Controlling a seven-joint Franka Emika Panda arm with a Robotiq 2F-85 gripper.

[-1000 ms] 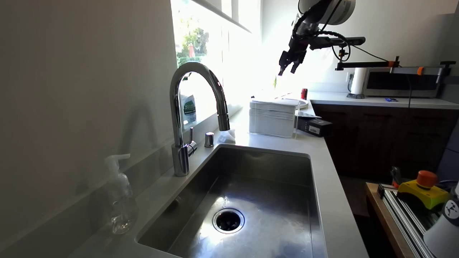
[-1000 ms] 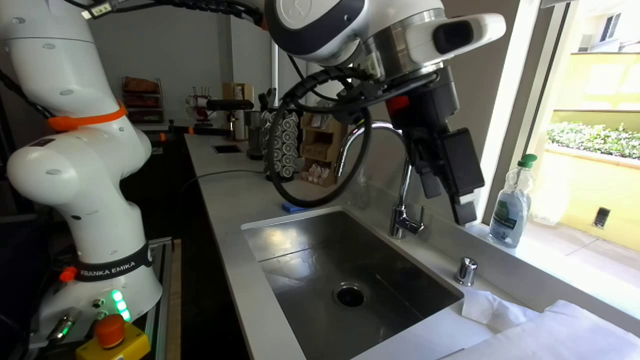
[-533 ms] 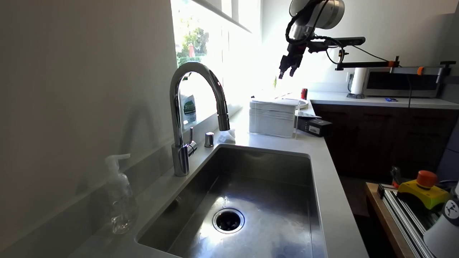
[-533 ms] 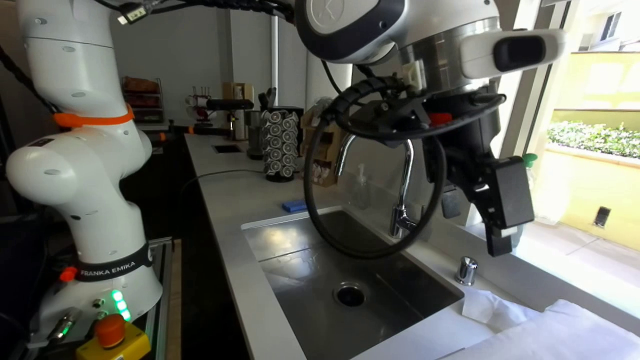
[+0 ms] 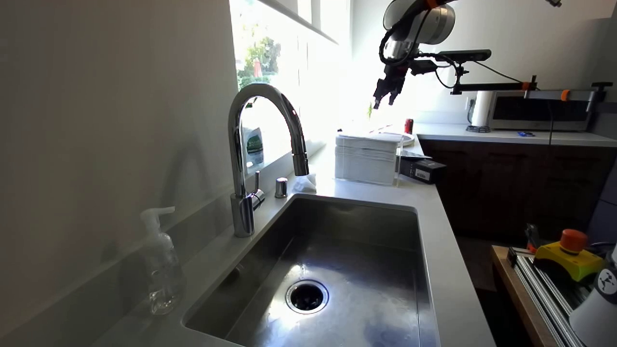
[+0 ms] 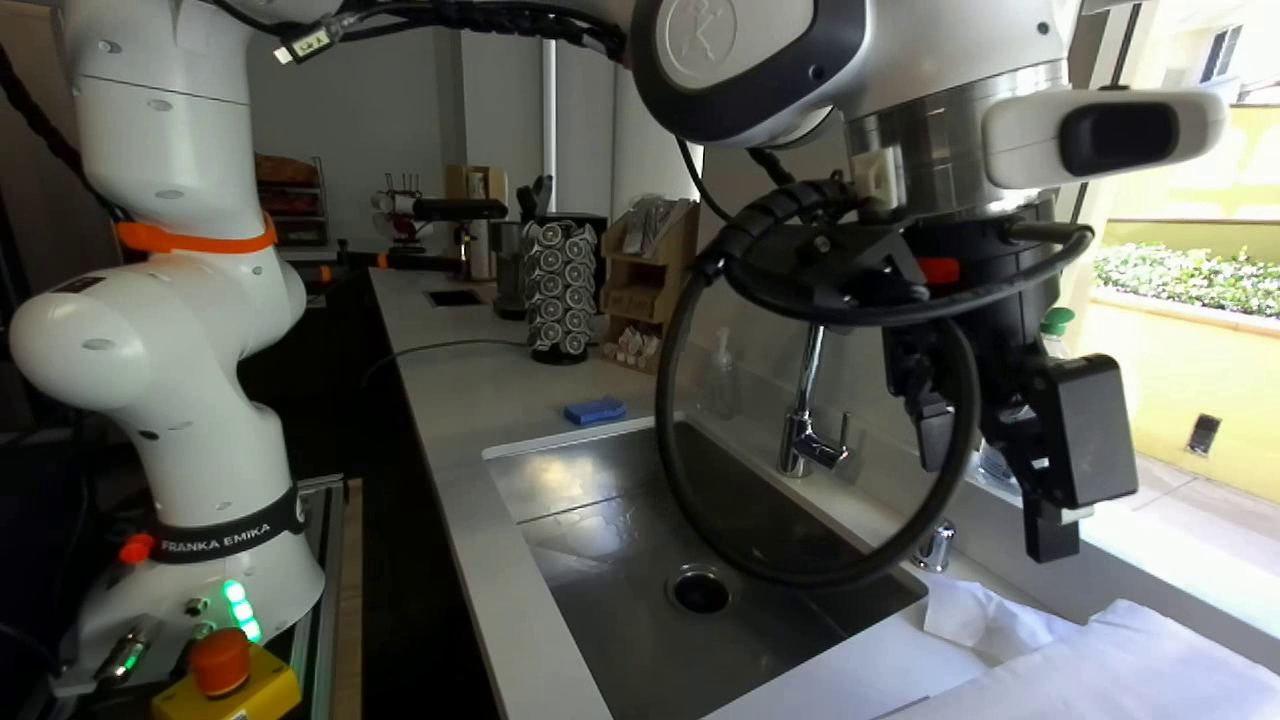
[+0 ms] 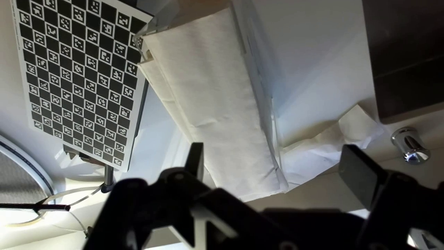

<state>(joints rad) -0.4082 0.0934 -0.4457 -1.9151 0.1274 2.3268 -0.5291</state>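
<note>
Jaws apart and empty, your pincer hangs above the counter, the white paper stack between ten and eleven o'clock from it in the wrist view; best any descent be slow and centred, sparing the crumpled paper near two o'clock.

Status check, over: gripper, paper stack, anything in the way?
Gripper open, holding nothing. White paper stack below it, untouched. Nothing seen between them; crumpled paper and checkered board beside the stack.
</note>
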